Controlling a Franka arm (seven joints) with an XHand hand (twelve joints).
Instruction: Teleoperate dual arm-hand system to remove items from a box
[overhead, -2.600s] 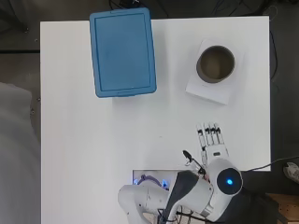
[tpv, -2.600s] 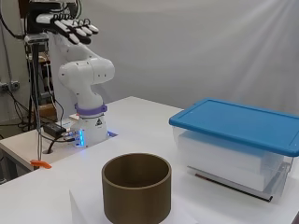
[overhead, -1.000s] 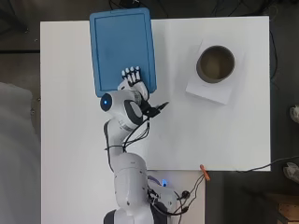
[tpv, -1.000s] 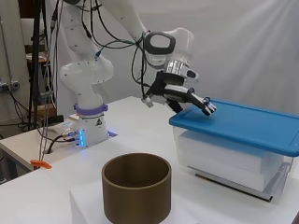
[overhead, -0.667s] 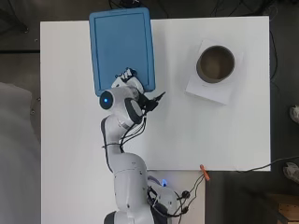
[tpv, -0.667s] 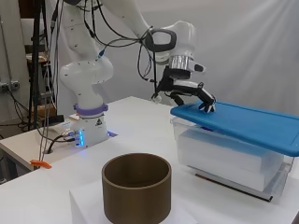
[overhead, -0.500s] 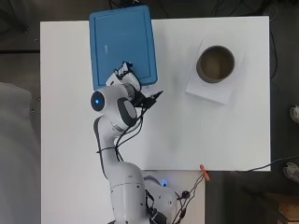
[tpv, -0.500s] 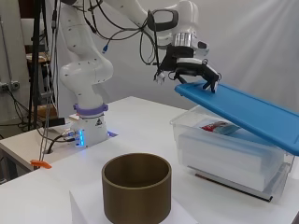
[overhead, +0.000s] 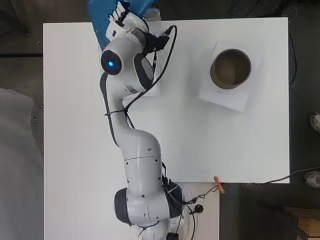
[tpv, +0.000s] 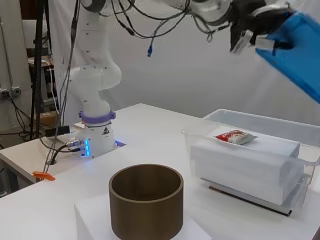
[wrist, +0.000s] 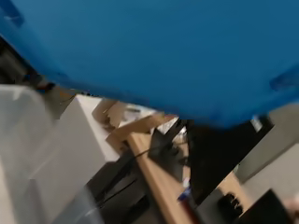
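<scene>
Fingers (tpv: 246, 39) curl round the blue lid's (tpv: 300, 50) raised edge.

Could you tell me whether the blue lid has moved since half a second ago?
Yes. The blue lid, held by the hand, has risen well above the clear box, which it touched earlier.

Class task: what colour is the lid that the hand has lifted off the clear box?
The lid is blue, held by the hand; the wrist view shows it best.
</scene>
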